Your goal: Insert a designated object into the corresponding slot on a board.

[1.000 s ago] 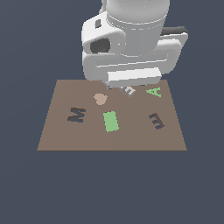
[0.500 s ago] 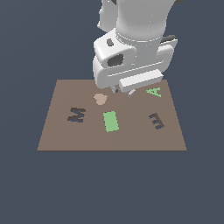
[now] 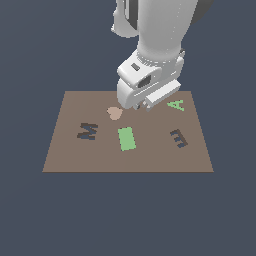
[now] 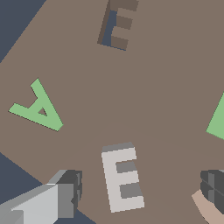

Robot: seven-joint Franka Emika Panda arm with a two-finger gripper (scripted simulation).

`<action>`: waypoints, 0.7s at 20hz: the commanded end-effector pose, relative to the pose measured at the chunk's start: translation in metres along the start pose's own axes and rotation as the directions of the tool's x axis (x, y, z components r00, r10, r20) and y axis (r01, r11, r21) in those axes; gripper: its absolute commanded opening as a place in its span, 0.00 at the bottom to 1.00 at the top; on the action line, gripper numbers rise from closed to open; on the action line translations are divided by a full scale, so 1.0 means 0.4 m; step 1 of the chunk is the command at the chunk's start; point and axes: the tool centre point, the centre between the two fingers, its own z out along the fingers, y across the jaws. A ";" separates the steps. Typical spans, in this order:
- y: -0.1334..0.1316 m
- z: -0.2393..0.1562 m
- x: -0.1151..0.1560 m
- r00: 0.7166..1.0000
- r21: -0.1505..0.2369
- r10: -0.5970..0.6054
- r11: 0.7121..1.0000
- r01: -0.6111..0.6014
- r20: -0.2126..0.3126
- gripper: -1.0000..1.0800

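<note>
Dark blue void all round, brown board [image 3: 128, 155] laid flat in the exterior view. Seen on it: dark M [image 3: 87, 131], tan heart [image 3: 114, 113], green rectangle [image 3: 126, 138], green A [image 3: 176, 105] and the dark E slot [image 3: 178, 138] toward that view's right. Gripper [image 3: 142, 106] poised low over the far part of the board, between heart and A. E block hidden behind the white hand, fingertips barely visible; jaw state not readable from this side.

Wrist view: whitish-grey E block [image 4: 123, 176] lying flat on the board, 2 fingers [image 4: 70, 192] spread wide to either side, clear of it, nothing gripped. Long axis, the spine, running roughly across the line between the fingers; 3 arms pointing toward the dark finger [image 4: 214, 186]. Slot [image 4: 117, 24] well apart, beyond the block, its arms pointing the same general way, so little turning likely needed. A [image 4: 38, 108] lying off to one side.

Risks, as a judgement: block sits nearer one finger, so closing could shove or twist it; grip across the open arms may seat unevenly; skewed hold would jam at the slot's edge.
</note>
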 end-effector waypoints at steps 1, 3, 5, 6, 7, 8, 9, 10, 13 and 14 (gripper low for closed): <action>-0.011 0.023 -0.014 0.998 -0.001 -0.059 0.998 0.059 0.001 0.96; -0.017 0.038 -0.023 0.995 -0.002 -0.095 0.995 0.095 0.003 0.96; -0.021 0.051 -0.031 0.992 -0.003 -0.124 0.992 0.124 0.004 0.96; -0.023 0.056 -0.034 0.991 -0.003 -0.136 0.991 0.136 0.005 0.96; -0.024 0.060 -0.037 0.989 -0.004 -0.145 0.989 0.145 0.005 0.96; -0.025 0.063 -0.039 0.988 -0.004 -0.153 0.988 0.153 0.006 0.96; -0.026 0.066 -0.041 0.987 -0.004 -0.159 0.987 0.159 0.006 0.96; -0.026 0.068 -0.042 0.987 -0.005 -0.163 0.987 0.163 0.007 0.96; -0.025 0.068 -0.042 0.987 -0.004 -0.161 0.987 0.161 0.007 0.96; -0.025 0.069 -0.042 0.987 -0.004 -0.161 0.987 0.161 0.007 0.96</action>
